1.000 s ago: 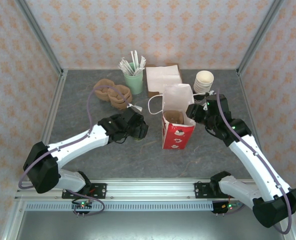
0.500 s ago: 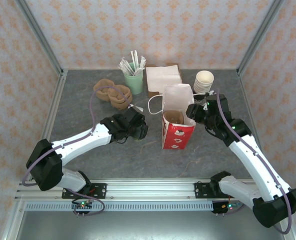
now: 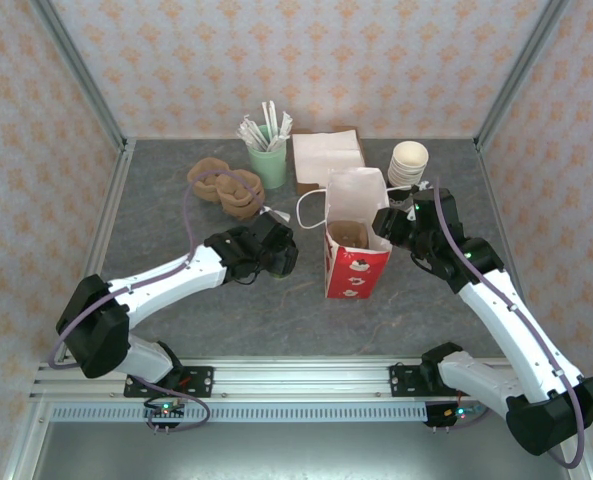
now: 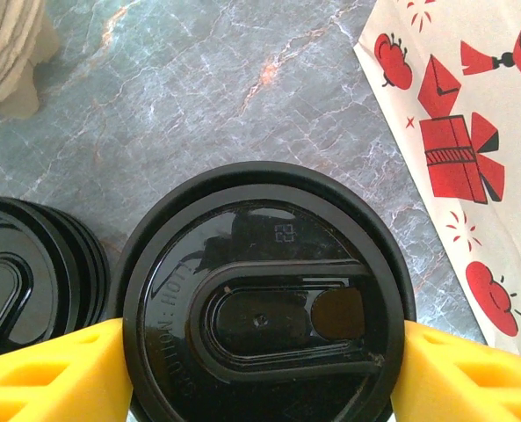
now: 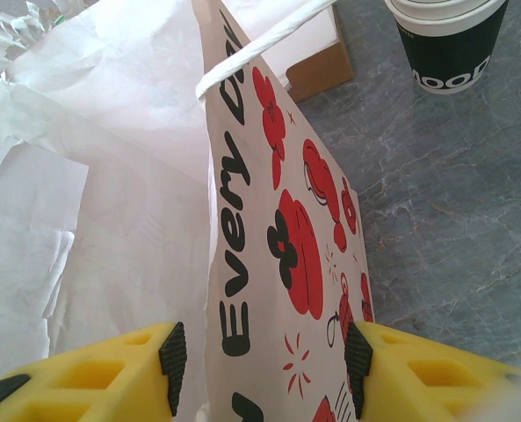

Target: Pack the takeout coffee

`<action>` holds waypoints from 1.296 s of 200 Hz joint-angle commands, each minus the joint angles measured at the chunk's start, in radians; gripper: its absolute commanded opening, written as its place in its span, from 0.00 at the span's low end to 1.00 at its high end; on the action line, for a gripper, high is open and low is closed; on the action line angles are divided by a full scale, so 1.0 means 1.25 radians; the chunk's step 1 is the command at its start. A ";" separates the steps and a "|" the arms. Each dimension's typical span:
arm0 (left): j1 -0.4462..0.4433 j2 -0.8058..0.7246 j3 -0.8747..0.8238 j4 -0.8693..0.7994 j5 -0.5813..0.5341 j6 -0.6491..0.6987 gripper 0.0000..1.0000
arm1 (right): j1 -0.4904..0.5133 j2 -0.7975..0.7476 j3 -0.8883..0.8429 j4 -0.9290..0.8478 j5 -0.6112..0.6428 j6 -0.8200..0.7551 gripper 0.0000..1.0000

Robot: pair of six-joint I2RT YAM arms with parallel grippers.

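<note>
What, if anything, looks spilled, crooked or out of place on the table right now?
Nothing stands out. The takeout coffee sits upright with its lid flat, between the fingers of the left gripper, no spill on the table around it. The paper bag stands upright and open, the right gripper straddling its wall.

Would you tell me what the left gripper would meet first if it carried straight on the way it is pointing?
The takeout coffee: its black lid lies right between the left gripper's jaws. The jaws themselves look set to pass down either side, though depth is unclear.
</note>
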 commanded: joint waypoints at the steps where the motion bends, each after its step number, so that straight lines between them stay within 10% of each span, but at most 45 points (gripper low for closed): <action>1: 0.009 0.017 0.004 0.001 -0.006 0.010 0.69 | -0.005 -0.014 -0.003 0.014 0.000 -0.013 0.53; 259: 0.014 -0.074 0.104 -0.098 -0.045 -0.005 0.59 | -0.007 0.000 -0.009 0.035 -0.004 0.018 0.53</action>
